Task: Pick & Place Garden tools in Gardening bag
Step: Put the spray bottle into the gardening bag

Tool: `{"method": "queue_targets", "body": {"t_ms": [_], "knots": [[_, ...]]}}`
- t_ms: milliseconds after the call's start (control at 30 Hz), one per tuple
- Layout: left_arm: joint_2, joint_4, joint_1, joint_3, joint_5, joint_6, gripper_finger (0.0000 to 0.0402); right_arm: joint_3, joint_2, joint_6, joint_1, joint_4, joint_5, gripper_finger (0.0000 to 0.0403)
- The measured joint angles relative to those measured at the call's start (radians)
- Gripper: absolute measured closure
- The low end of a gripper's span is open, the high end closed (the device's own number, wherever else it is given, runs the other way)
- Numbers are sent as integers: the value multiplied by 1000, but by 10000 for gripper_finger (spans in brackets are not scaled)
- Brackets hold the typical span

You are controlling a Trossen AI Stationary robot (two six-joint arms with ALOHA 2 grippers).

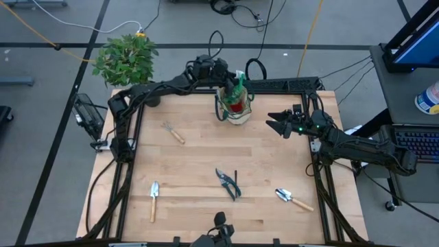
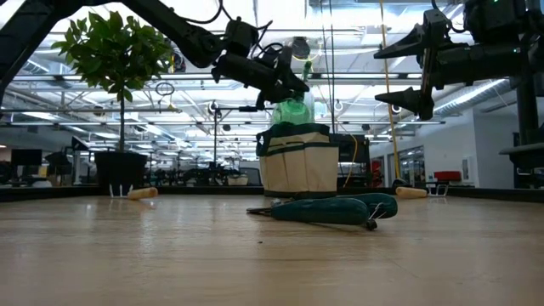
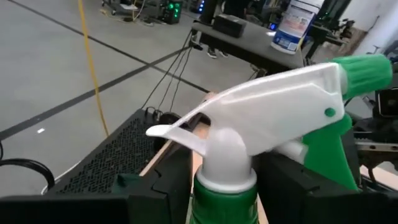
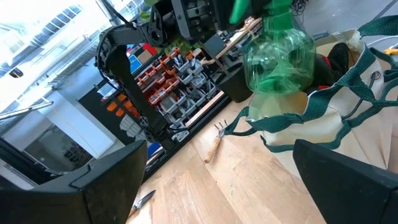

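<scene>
The green spray bottle (image 1: 238,84) with its white trigger (image 3: 249,118) stands upright at the mouth of the beige, green-trimmed gardening bag (image 1: 236,110) at the table's far middle. Its clear green body (image 4: 277,53) is partly below the bag's rim. My left gripper (image 2: 285,85) is shut on the bottle. Something red (image 1: 236,104) lies inside the bag. My right gripper (image 1: 278,124) hangs open and empty to the right of the bag, pointing at it. A fork (image 1: 173,132), two trowels (image 1: 153,199) (image 1: 293,199) and dark pruning shears (image 1: 228,184) lie flat on the table. My left gripper pinches the spray bottle's neck (image 3: 224,183), just under the white trigger head, between its two fingers (image 3: 158,193). The fingers come from the table's left, slanting a little down. The bottle hangs upright, its lower part inside the bag's mouth.
A leafy plant (image 1: 127,58) in a black pot stands at the table's far left corner. Bare wooden table (image 1: 206,154) lies between the bag and the loose tools. The bag's green handles (image 4: 373,37) stand up around its mouth.
</scene>
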Motion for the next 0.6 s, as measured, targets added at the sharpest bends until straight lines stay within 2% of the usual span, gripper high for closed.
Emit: {"method": "queue_targets", "body": {"t_ms": [300,500,600], "knots": [[15,18,-43,-1,-30,57,270,0,0,0,0,0,0,9],[29,20,-46,-1,-57,31,236,0,0,0,0,0,0,9],[29,19,-50,-1,-57,34,232,0,0,0,0,0,0,9]]}}
